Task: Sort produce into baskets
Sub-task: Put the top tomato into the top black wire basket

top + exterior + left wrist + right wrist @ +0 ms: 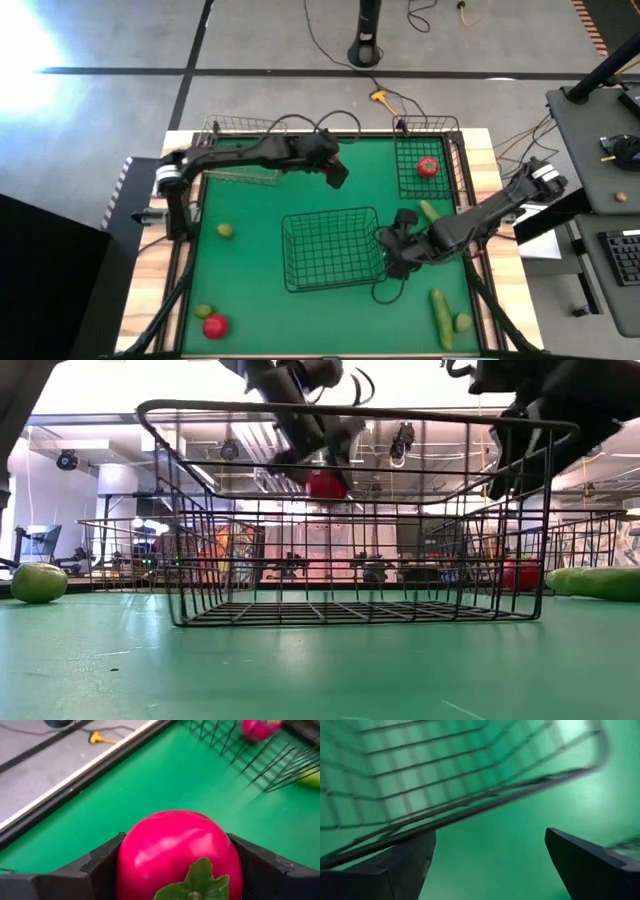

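My left jaws (pixel 175 870) are clamped on a red tomato (pixel 177 852), its green leaf cap facing my wrist camera, and I hold it in the air over the green desk (pixel 250 210), between the back-left basket (pixel 240 150) and the back-right basket (pixel 425 160). A second tomato (pixel 428 167) lies in that back-right basket. My right jaws (pixel 485 860) stand apart with nothing between them, just beside the right wall of the large square basket (pixel 332 248) in the middle of the desk, which holds nothing. A cucumber (pixel 429 211) lies near my right arm, and another cucumber (pixel 441 312) lies at the front right with a lime (pixel 463 322) just beside it. At the front left, a third tomato (pixel 214 325) rests next to a lime (pixel 203 311), and one more lime (pixel 226 230) sits alone, left of the square basket.
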Tool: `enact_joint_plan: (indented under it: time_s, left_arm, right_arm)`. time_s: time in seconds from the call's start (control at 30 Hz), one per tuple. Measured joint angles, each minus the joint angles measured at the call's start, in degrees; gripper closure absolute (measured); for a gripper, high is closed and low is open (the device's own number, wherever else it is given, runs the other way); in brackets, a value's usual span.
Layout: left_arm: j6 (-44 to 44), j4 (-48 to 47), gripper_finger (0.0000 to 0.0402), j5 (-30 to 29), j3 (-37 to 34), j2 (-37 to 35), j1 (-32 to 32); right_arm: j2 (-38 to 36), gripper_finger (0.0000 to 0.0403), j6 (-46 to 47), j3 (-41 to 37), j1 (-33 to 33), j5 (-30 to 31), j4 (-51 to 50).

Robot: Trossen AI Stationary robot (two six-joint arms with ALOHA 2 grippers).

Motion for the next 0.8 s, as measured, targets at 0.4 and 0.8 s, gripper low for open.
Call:
enact_joint_plan:
  time_s: [0.4,0.8]
  left_arm:
    - [0.0,-0.3,0.0119,3.8,1.5,6.5,0.0]
    - [0.0,-0.4,0.0119,5.0,1.6,7.2,-2.0]
  right_arm:
    - [1.5,0.0035,-0.8,0.0,6.0,-6.5,10.0]
    - [-3.3,0.0035,-6.5,0.3,8.9,-10.8,13.9]
